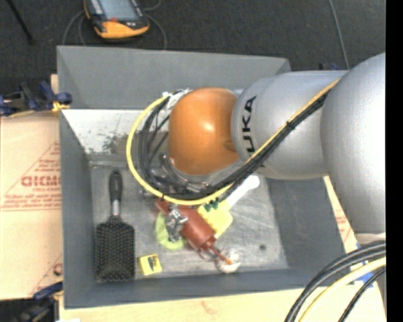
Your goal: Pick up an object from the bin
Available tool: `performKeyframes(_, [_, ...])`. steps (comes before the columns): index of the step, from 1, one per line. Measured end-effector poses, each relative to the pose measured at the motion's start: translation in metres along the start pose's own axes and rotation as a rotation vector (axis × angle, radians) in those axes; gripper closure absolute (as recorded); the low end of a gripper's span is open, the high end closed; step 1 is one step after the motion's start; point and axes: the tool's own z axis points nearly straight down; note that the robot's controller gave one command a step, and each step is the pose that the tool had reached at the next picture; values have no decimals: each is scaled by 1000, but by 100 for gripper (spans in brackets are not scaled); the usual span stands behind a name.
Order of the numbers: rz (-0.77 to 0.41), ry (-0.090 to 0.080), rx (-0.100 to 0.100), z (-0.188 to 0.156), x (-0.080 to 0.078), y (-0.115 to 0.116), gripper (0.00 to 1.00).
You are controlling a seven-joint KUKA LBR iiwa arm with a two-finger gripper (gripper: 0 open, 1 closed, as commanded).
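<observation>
My gripper [176, 221] is low in the middle of the bin, mostly hidden under the arm's orange cover. Its grey metal tip sits against the left end of a dark red, bottle-like object [200, 233] that lies slanted toward the front. That object ends in a small white piece [229, 261]. A yellow-green flat thing [164, 234] lies beneath the tip and the red object. Whether anything is gripped is hidden.
A black hairbrush [114, 247] lies along the bin's left side, handle pointing to the back. A small yellow and black item [150, 265] rests by the front wall. A white stick-like piece [246, 187] juts out right of the heap. The arm covers the bin's back right.
</observation>
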Motion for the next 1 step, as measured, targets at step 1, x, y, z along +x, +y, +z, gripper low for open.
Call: performKeyframes(1, [-7,-6,-1,52,-13,-57,100])
